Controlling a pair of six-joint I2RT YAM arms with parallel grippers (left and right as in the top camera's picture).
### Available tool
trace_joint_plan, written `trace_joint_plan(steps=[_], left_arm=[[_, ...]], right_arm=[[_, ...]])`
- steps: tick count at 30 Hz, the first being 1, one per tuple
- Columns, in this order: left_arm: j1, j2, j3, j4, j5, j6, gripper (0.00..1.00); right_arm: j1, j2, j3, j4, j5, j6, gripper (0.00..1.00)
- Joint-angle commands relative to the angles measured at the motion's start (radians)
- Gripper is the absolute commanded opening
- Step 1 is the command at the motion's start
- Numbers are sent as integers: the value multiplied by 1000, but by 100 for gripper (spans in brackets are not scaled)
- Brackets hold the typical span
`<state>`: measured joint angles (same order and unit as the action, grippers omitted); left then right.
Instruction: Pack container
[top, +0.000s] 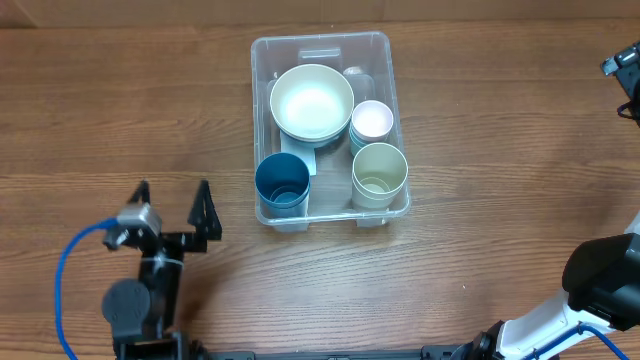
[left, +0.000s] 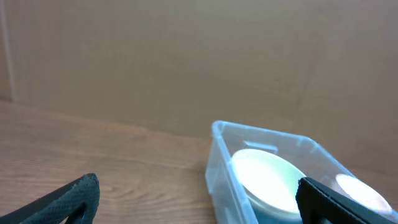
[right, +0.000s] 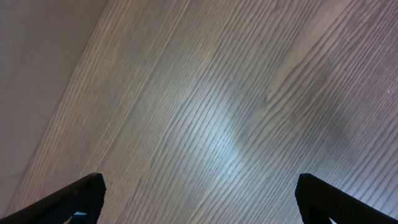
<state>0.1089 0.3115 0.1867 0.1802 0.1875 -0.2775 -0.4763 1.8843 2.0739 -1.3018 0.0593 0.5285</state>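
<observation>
The container (top: 320, 42) is a clear plastic bin in the middle of the wooden table. It holds a pale green bowl (top: 311, 101), a blue cup (top: 282, 182), a pink cup (top: 372, 121) and a light green cup (top: 379, 172). My left gripper (top: 173, 195) is open and empty, to the left of the container's near corner. In the left wrist view the open gripper (left: 198, 186) faces the container (left: 217, 163) with the bowl (left: 267, 177) inside. My right gripper (top: 625, 72) is at the far right edge. In the right wrist view it (right: 199, 182) is open over bare wood.
The left arm's base and blue cable (top: 70, 265) sit at the lower left. The right arm's white and black base (top: 590, 290) is at the lower right. A plain brown wall (left: 186, 62) stands behind the table.
</observation>
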Motion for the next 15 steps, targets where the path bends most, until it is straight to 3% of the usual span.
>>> trace_joint_plan(steps=[1, 4, 8, 15], left_arm=[[-39, -143, -120, 11, 42, 33, 100], [-75, -184, -182, -17, 40, 80, 100], [-104, -249, -182, -244, 33, 204, 100], [-104, -309, -182, -240, 26, 210, 100]], right_arm=[[-2, -25, 21, 5, 7, 7, 100], [-2, -25, 21, 6, 7, 7, 100], [-2, -25, 21, 6, 7, 7, 100], [-2, -25, 21, 6, 7, 7, 100]])
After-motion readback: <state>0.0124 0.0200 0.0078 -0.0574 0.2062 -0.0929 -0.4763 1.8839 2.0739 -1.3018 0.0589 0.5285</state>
